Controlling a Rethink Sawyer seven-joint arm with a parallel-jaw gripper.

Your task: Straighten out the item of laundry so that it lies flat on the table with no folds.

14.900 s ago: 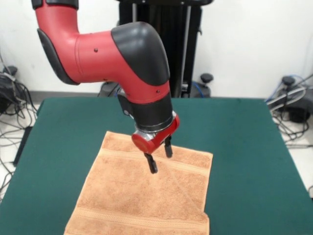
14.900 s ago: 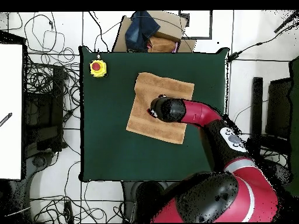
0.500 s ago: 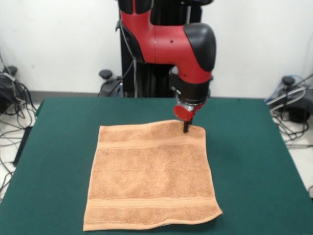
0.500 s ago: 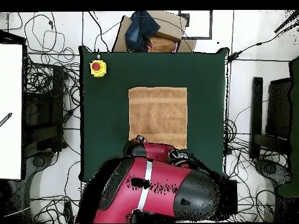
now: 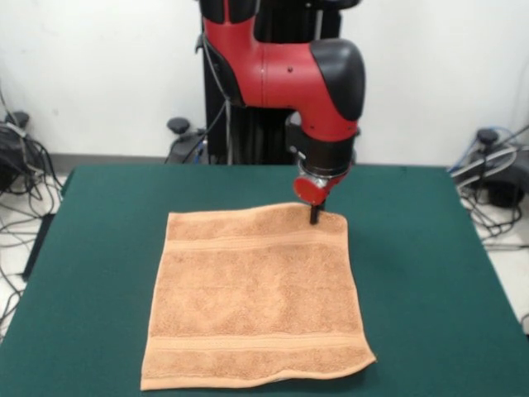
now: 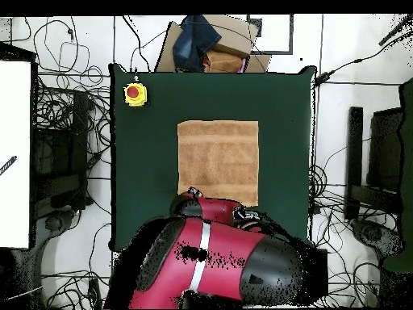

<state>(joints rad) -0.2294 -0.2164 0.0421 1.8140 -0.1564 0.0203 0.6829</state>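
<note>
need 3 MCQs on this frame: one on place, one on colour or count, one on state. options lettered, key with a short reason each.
1. Where do the gripper tips sit on the towel?
A. at its centre
B. at the far edge, near the corner on the picture's right in the front view
C. at its near edge

2. What colour is the button box on the table?
A. yellow with a red button
B. blue with a white button
C. all black

3. How does the towel lie?
A. bunched in a heap
B. folded in half
C. spread open, roughly square, near edge slightly wavy

Key: 1 B, the dark tips meet the cloth at its far edge by that corner. 2 A, the overhead view shows a yellow box with a red top. 3 C, both woven bands and all four edges show.
</note>
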